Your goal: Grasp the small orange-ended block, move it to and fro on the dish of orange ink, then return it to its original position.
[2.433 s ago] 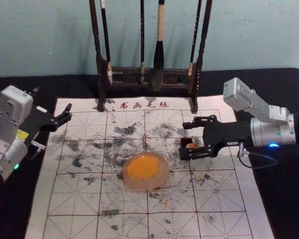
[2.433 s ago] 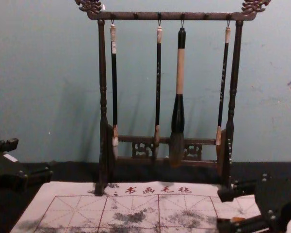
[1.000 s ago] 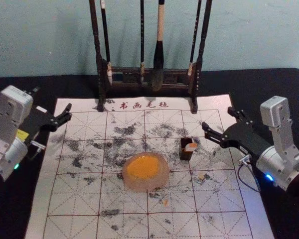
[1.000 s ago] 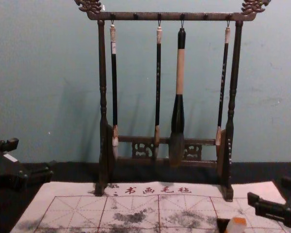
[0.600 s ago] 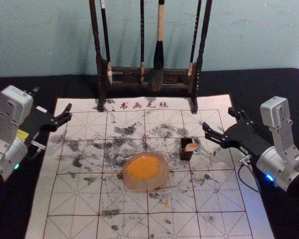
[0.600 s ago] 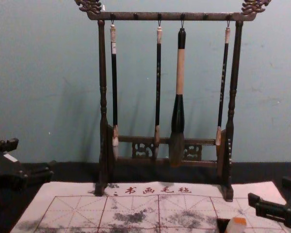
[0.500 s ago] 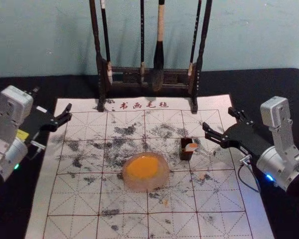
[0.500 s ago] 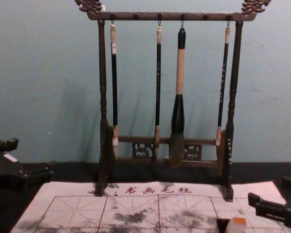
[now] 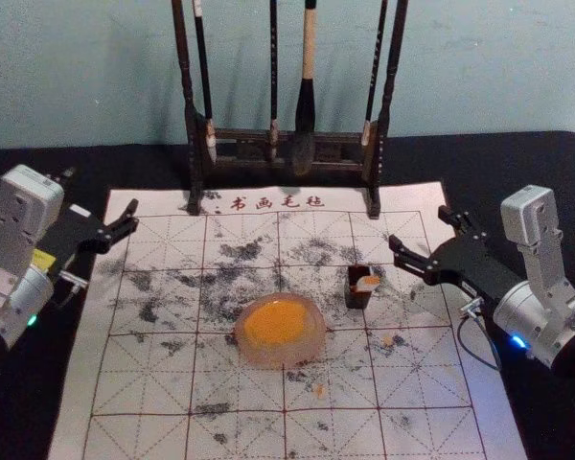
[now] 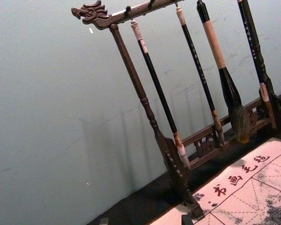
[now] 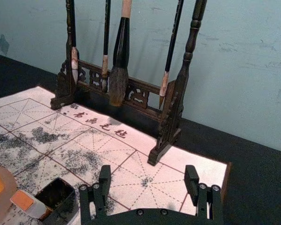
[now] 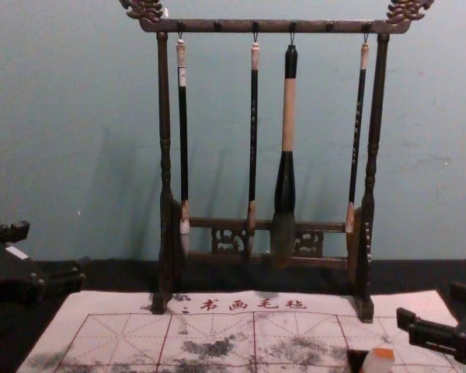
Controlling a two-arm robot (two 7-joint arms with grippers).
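The right gripper (image 9: 420, 228) stands open to the right of the small dark box (image 9: 357, 300), nothing between its fingers. The small orange-ended block (image 9: 366, 285) leans in that box, its orange end sticking out over the rim. In the right wrist view the block (image 11: 32, 205) rests in the box (image 11: 65, 206), off to one side of the open right gripper (image 11: 148, 174). The round dish (image 9: 280, 356) of orange ink (image 9: 275, 322) sits left of the box. My left gripper (image 9: 101, 192) is parked open at the mat's left edge; its fingertips show in the left wrist view (image 10: 145, 220).
A dark wooden rack (image 9: 249, 165) with several hanging brushes stands at the back of the mat. The white gridded mat (image 9: 144, 383), stained with black, lies over a black table cloth (image 9: 517, 163). A few orange specks mark the mat near the dish.
My right gripper has drawn back to the right from around the dark box, leaving the block leaning in it and uncovered. The left arm has stayed still, and so has the dish.
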